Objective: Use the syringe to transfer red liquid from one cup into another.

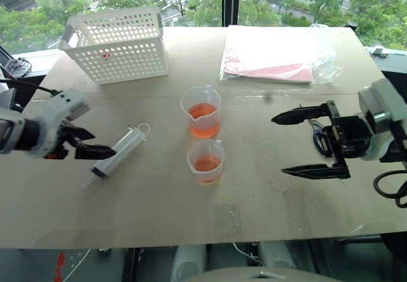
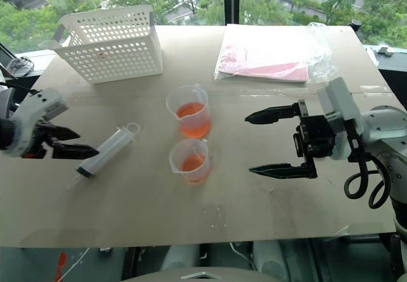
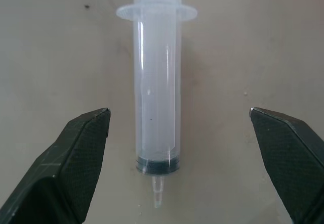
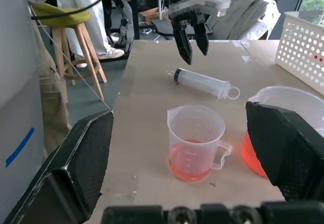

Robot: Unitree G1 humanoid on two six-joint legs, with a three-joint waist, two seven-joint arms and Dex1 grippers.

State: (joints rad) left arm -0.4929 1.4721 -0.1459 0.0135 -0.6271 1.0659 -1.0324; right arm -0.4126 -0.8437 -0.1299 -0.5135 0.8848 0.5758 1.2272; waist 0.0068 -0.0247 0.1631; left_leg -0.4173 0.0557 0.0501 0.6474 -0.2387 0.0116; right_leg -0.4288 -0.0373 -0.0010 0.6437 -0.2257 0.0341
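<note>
The syringe (image 1: 119, 151) lay on the counter (image 1: 267, 193) left of both cups (image 1: 205, 138), untouched. My left tool (image 1: 84, 143) hung beside it, fingers apart; my right tool (image 1: 308, 143) gaped too. All drawing and transferring remained.

Your left gripper (image 1: 89, 143) is reaching in from the left edge, angling downward with its two black fingers spread wide and holding nothing. Your right gripper (image 1: 299, 143) is pointing sideways toward the left, its fingers also standing wide apart, empty.
</note>
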